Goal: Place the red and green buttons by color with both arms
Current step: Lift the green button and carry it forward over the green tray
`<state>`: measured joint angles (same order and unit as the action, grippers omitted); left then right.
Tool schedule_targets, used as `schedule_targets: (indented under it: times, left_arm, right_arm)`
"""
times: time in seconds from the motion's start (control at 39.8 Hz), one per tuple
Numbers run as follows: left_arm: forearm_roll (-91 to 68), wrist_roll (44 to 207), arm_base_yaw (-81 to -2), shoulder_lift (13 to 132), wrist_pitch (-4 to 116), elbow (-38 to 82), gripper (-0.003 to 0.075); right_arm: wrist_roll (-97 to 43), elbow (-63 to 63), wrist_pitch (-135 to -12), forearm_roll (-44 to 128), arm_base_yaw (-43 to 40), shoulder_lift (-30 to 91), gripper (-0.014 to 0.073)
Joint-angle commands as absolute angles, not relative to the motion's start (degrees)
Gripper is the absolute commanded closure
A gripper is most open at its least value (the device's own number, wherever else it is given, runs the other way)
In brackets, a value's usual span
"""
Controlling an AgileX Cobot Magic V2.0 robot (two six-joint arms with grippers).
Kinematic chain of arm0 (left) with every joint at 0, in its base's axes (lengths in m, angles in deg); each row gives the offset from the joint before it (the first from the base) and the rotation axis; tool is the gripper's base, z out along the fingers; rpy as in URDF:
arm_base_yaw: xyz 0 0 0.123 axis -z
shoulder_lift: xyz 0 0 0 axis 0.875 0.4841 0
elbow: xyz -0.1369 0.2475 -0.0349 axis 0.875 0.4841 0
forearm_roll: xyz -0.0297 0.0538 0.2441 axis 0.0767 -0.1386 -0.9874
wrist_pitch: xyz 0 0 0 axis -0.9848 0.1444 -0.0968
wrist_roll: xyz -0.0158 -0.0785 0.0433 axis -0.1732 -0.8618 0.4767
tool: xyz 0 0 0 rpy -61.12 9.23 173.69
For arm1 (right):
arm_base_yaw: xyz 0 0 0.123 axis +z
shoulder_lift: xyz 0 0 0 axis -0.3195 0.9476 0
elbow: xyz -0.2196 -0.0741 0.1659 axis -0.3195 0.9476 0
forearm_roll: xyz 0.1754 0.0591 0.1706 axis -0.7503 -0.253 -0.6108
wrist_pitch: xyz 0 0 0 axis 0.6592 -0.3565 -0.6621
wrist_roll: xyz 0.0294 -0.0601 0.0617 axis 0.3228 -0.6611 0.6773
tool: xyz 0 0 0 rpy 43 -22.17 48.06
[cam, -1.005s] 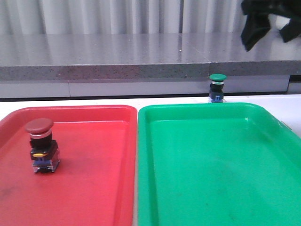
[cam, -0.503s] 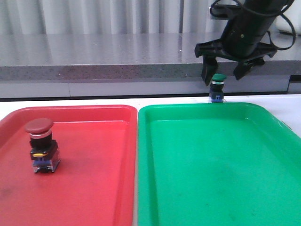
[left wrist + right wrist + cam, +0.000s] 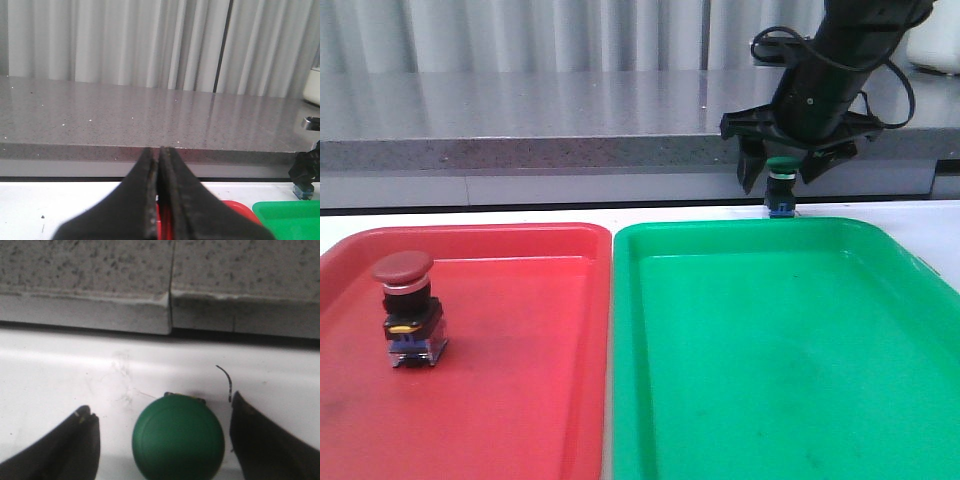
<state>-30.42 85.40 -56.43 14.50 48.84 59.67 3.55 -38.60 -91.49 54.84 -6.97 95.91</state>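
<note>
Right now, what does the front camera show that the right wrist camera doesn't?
Only the front view shows the red button standing in the red tray, the empty green tray, and the right arm above its gripper. Only the right wrist view looks straight down on the green button's round cap, with a gap to each finger. Both show the green button on the white table between the open right gripper.

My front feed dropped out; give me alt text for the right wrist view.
A round dark green push-button cap, seen from above, sits on a white tabletop between the right gripper's open black jaws, neither touching it. A speckled grey ledge runs behind.
</note>
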Motion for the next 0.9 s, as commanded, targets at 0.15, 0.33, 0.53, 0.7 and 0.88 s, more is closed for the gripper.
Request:
schedule_targets:
  times: [0.15, 0.33, 0.53, 0.7, 0.88]
  left_arm:
    - [-29.8, 84.9, -56.4, 13.7, 53.8, 58.3, 0.0740]
    - [-29.8, 84.9, -56.4, 13.7, 53.8, 58.3, 0.0740]
    - [-29.8, 84.9, -56.4, 13.7, 53.8, 58.3, 0.0740]
    - [-29.8, 84.9, -56.4, 13.7, 53.8, 58.3, 0.0740]
    - [-29.8, 84.9, -56.4, 13.7, 53.8, 58.3, 0.0740]
  right_arm:
    - [3.7, -40.6, -88.4, 54.8, -7.2, 92.3, 0.0411]
    - [3.7, -40.6, -89.0, 54.8, -7.2, 91.3, 0.0500]
    - [3.2, -40.5, -90.2, 54.9, -7.0, 86.4, 0.0500]
    - [2.8, -36.2, -89.4, 55.2, -6.2, 79.7, 0.0500]
    - [2.9, -22.4, -83.7, 55.0, -4.1, 69.5, 0.0500]
